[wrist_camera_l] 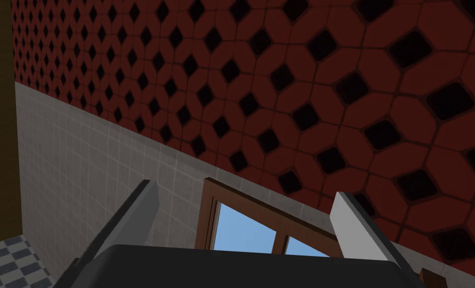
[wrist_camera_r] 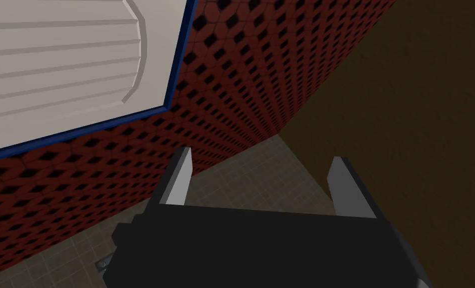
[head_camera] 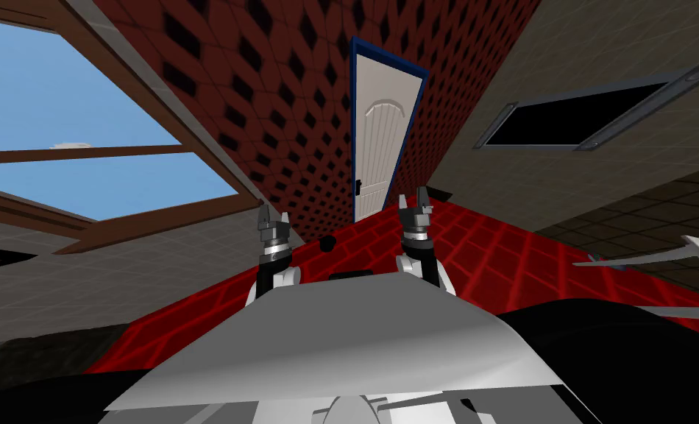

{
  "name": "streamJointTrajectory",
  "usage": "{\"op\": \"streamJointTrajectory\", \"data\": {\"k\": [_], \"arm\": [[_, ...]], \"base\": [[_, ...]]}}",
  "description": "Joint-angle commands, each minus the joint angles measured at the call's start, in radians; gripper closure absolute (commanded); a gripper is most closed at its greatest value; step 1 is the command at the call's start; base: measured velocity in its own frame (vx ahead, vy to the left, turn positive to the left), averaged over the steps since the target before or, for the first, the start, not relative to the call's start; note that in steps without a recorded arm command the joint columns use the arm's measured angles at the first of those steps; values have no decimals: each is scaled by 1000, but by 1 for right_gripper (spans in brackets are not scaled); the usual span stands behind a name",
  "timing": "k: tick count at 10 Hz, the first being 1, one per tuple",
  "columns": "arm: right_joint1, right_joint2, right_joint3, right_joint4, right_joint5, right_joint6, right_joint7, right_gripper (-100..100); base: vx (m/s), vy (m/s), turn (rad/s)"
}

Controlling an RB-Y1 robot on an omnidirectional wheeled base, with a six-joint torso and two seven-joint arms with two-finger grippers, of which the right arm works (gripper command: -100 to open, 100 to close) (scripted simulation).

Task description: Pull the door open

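the white panelled door [head_camera: 379,140] in a blue frame [head_camera: 353,96] stands across the red tiled floor [head_camera: 480,243], well ahead of both grippers; the head view shows its dark handle [head_camera: 357,186]. the right gripper [wrist_camera_r: 261,175], fingers wide, faces its arched panel, while the left gripper [wrist_camera_l: 246,210], equally wide, faces a brown-framed window [wrist_camera_l: 241,227].

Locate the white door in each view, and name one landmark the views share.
Head view: door, blue-framed, upper middle, set in the red wall.
Left wrist view: faces the window and red wall instead.
Right wrist view: door ahead of the right gripper, off to one side.
Shared landmark: the red wall with black diamonds.
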Motion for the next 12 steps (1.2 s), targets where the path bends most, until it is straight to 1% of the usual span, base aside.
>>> {"op": "streamJointTrajectory", "data": {"k": [1,4,6,7,8,10,11,12], "arm": [[-15,-10,0,34,-30,6,-30,-100],[-41,-25,-1,94,-82,17,-82,-100],[-64,-36,-1,148,-129,27,-130,-100],[-70,-39,-1,162,-142,30,-142,-100],[-84,-44,-2,195,-170,36,-171,-100],[-99,-50,-2,228,-199,42,-200,-100],[-114,-55,-2,263,-230,48,-231,-100],[-122,-58,-2,281,-246,52,-247,-100]], "base": [[77,-43,138],[165,-80,151],[163,-121,186],[138,-102,110],[151,-107,147],[110,-95,138],[109,-84,160],[107,-107,185]]}}
